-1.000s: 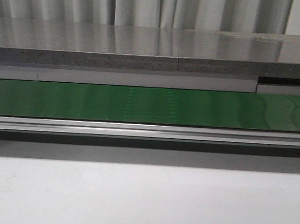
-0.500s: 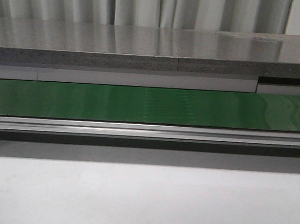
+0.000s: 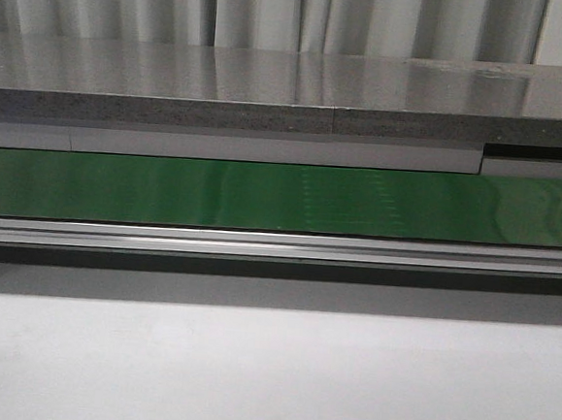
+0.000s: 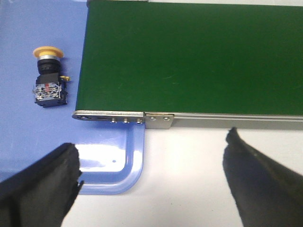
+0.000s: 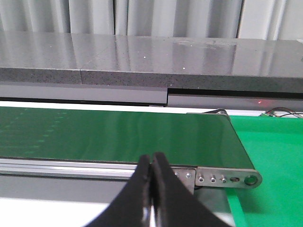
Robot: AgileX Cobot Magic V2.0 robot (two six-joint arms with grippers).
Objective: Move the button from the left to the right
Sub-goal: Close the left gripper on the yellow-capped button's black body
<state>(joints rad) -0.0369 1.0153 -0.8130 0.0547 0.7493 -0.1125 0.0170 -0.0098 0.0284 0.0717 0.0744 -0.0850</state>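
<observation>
The button (image 4: 49,78), with a yellow-orange cap and a black body, lies on its side in a blue tray (image 4: 128,182), beside the end of the green conveyor belt (image 4: 189,56). My left gripper (image 4: 151,151) hovers open over the tray corner and the white table, apart from the button, with nothing between its black fingers (image 4: 42,184). My right gripper (image 5: 152,163) is shut with nothing in it, in front of the belt's other end (image 5: 118,135). The front view shows only the belt (image 3: 282,198); neither the button nor the arms appear there.
A grey shelf (image 3: 290,94) runs behind the belt, with curtains beyond. A metal rail (image 3: 278,246) edges the belt's near side. A green surface (image 5: 270,156) lies past the belt's right end. White tabletop (image 3: 268,374) fills the foreground.
A faint pale patch on the belt has drifted to the right across the front view. Nothing else has moved there.
</observation>
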